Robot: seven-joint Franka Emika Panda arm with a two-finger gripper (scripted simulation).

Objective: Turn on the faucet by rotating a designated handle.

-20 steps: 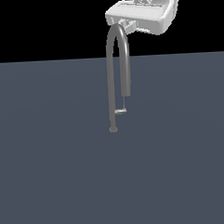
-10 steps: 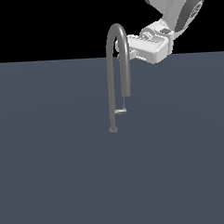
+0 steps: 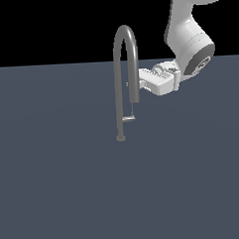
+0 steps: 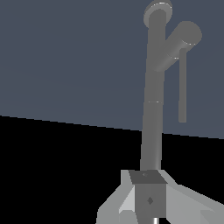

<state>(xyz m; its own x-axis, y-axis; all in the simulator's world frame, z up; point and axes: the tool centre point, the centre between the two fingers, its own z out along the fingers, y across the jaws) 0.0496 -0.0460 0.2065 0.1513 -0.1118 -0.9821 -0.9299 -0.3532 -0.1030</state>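
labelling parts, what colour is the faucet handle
Light grey, paler than the faucet; the handle shows best in the exterior view.

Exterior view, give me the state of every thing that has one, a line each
Tall grey metal gooseneck faucet: upright on its round foot, untouched.
Short light-grey lever handle: horizontal, low on the stem, nothing gripping it.
White gripper: beside the spout end, above the handle; jaw opening not discernible.

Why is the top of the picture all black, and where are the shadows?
In the exterior view, black is just unrendered background above the flat grey floor; the faucet and gripper cast no visible shadows, only soft shading. In the wrist view, everything looks sharp, with the faucet stretched by the close-up angle.
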